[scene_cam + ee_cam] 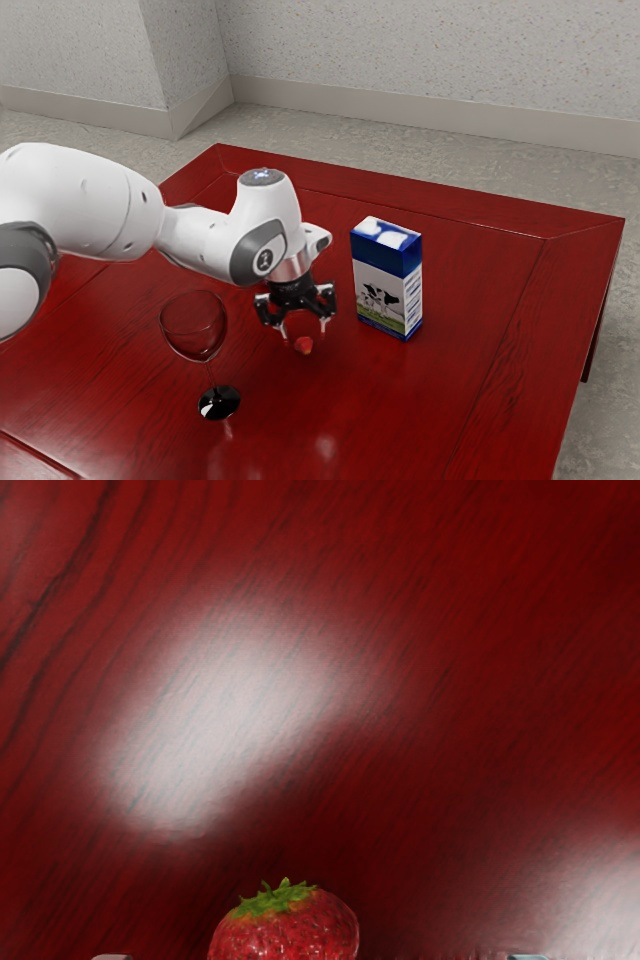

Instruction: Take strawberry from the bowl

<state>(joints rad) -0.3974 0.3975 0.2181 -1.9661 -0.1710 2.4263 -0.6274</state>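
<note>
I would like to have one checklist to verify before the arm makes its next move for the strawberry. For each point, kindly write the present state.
1. Strawberry located, with its green leaves visible: ok.
2. Pincer open, its fingers spread apart: ok.
3. Pincer lined up over the strawberry: ok, as far as the exterior view lets me judge.
4. Strawberry gripped from two sides: not ok; the fingers stand clear of it.
5. What the strawberry rests on: cannot tell.
6. Wine glass and milk carton upright and apart from the pincer: ok.
</note>
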